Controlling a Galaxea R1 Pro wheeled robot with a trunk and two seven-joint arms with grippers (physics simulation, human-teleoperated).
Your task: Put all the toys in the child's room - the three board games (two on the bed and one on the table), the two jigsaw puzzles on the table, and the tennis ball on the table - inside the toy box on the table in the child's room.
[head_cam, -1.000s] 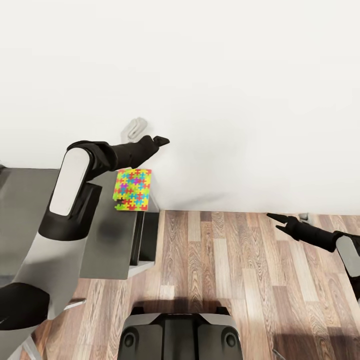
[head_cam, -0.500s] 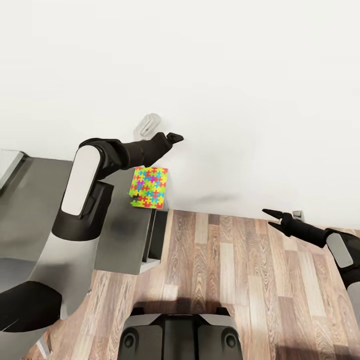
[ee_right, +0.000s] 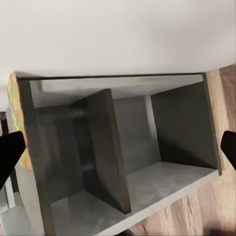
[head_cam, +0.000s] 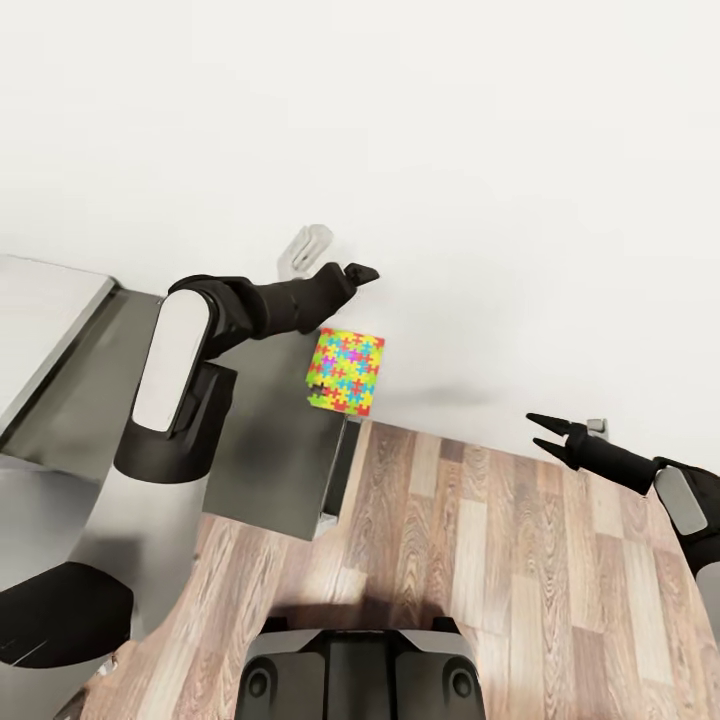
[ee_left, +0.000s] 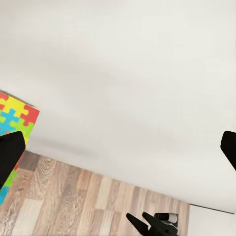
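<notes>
Head view: your left gripper (head_cam: 362,273) hangs above the puzzle box (head_cam: 346,371), which lies on the far corner of the dark desk (head_cam: 270,440) by the wall; whether its fingers are parted is hard to tell here. Your right gripper (head_cam: 540,431) is spread and empty over the floor (head_cam: 470,560).
Left wrist view: fingertips wide apart (nothing held), puzzle box (ee_left: 14,135) off to one side; centre over it before you lower.
Right wrist view: the desk's open shelves (ee_right: 123,157), side-on; fingers apart.
</notes>
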